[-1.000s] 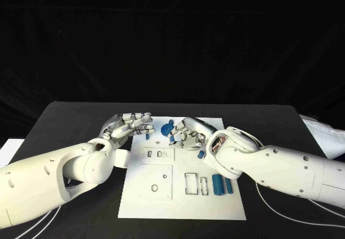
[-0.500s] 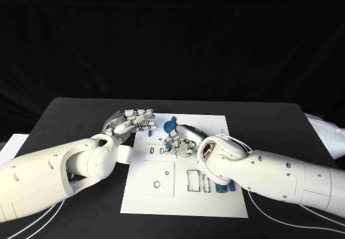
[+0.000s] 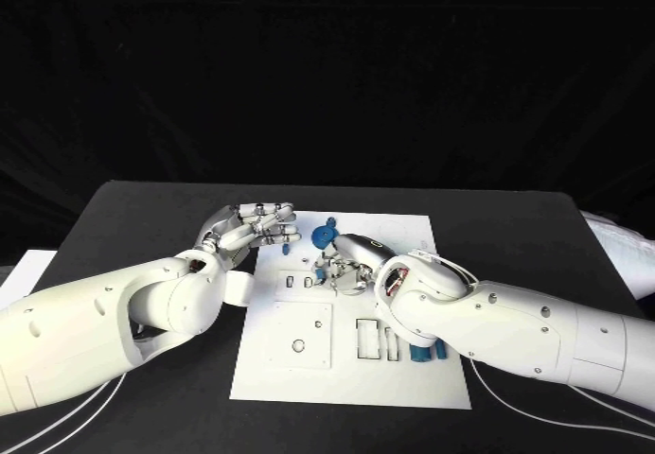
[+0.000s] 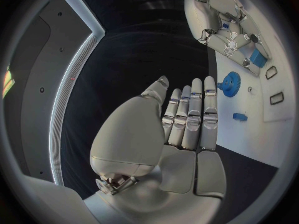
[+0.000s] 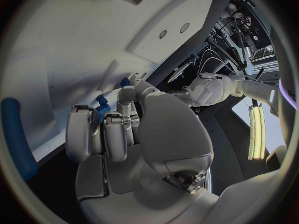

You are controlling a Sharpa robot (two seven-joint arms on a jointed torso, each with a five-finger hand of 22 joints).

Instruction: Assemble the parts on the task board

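Observation:
The white task board [image 3: 410, 378] lies in the middle of the black table. My right hand [image 3: 349, 262] hovers over its far half and pinches a small blue block [image 4: 257, 56] between its fingers and thumb; the right wrist view also has this block [image 5: 102, 104]. A blue gear [image 3: 325, 234] stands on the board just beyond that hand. My left hand [image 3: 254, 227] hangs over the board's far left edge, fingers [image 4: 191, 115] side by side with nothing in them. A second small blue piece [image 4: 239, 116] lies on the board near it.
Two blue cylinders [image 3: 416, 351] lie side by side on the board's near right, under my right forearm. Small rectangular slots [image 3: 293, 281], a square plate with holes [image 3: 298, 336] and longer slots [image 3: 366, 339] sit on the near half. Black table [image 3: 150, 213] surrounds the board.
The camera has shifted. My right hand has moved a little left and nearer to the small slots, still holding the blue block. The left hand has hardly moved.

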